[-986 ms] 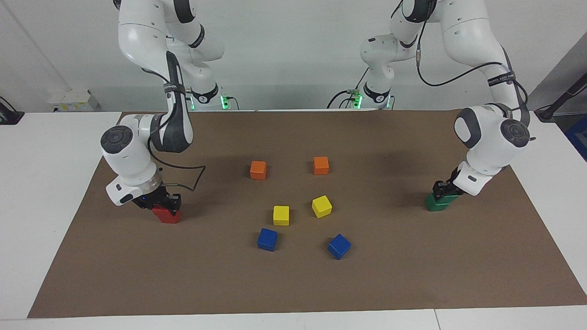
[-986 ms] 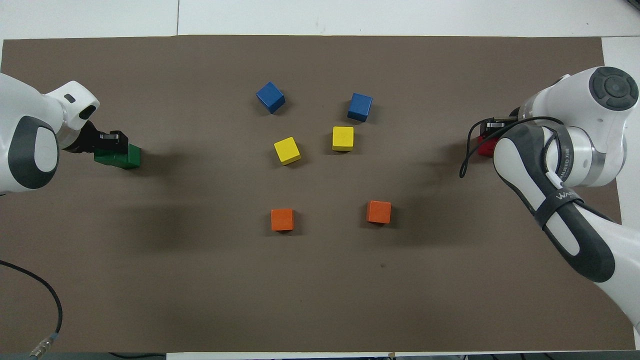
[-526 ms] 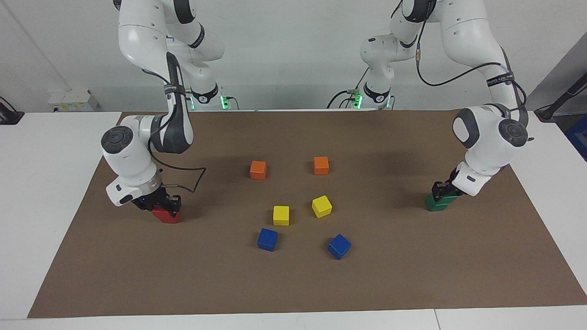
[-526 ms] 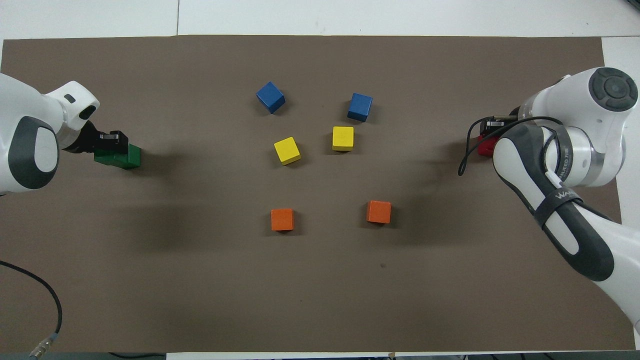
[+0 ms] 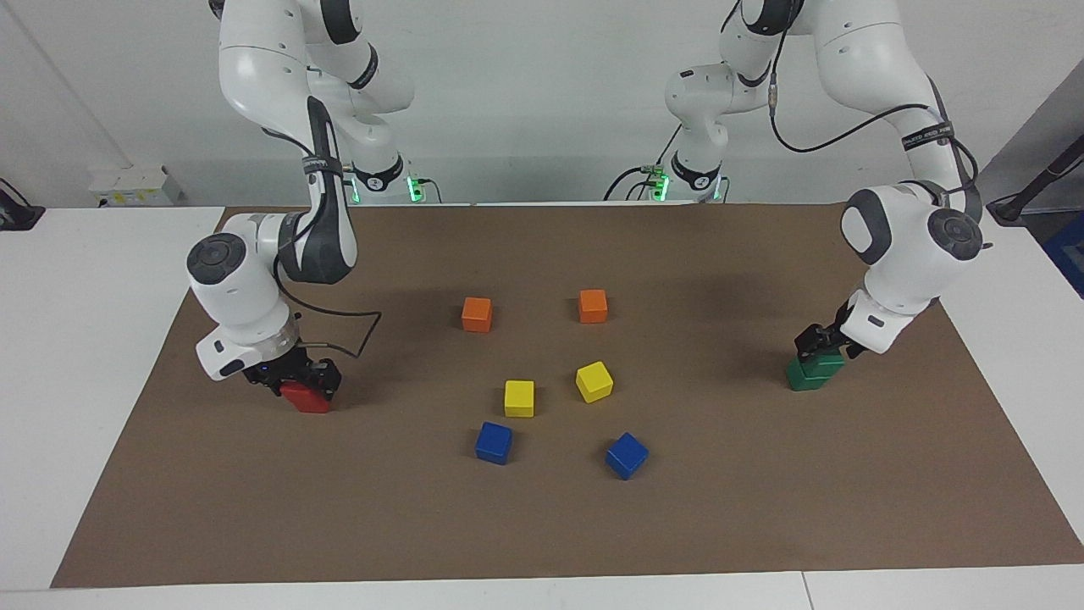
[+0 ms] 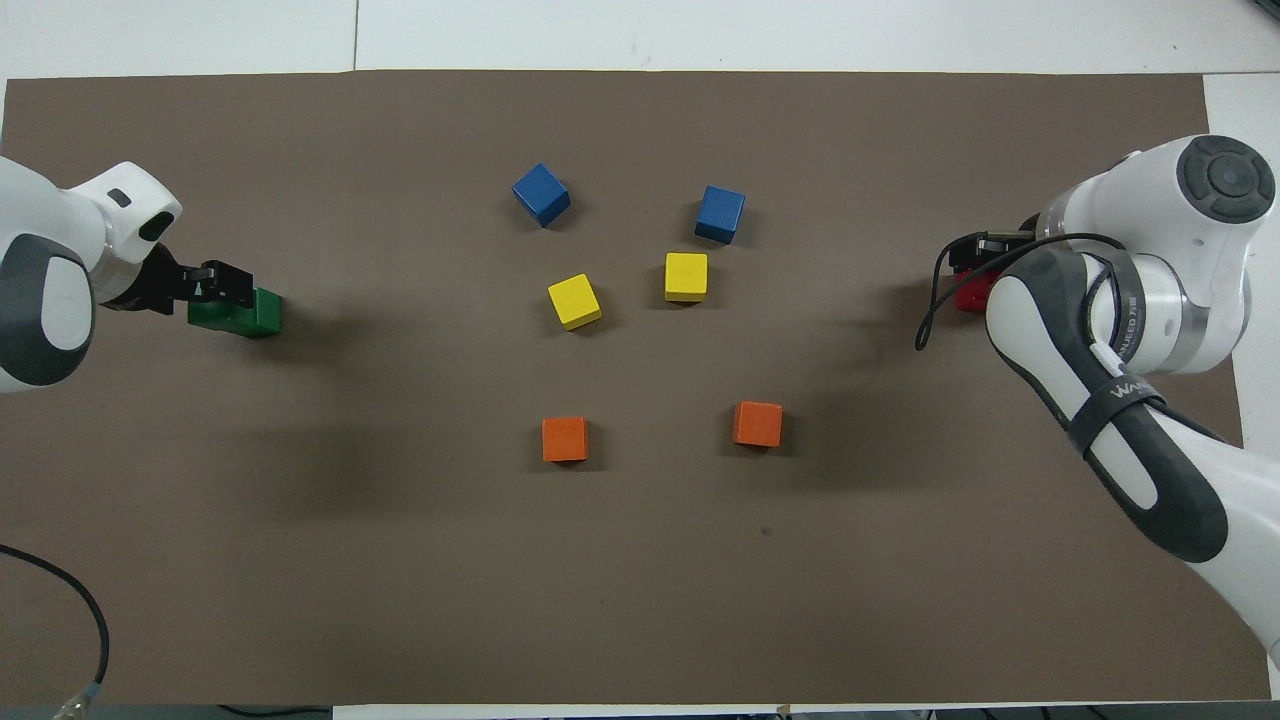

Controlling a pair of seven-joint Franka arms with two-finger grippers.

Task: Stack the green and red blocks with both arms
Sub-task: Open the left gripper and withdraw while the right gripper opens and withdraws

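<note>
Brown mat: green blocks (image 5: 813, 374) seem stacked at the left arm's end, under the left gripper (image 5: 815, 346); red blocks (image 5: 306, 398) likewise under the right gripper (image 5: 312, 381). Whether either grips cannot be told. Placing seems done; a straight lift clear is called for.

My facing camera looks from high across the brown-covered desk (image 5: 542, 525); my overhead camera looks steeply down. Both share the mat.
</note>
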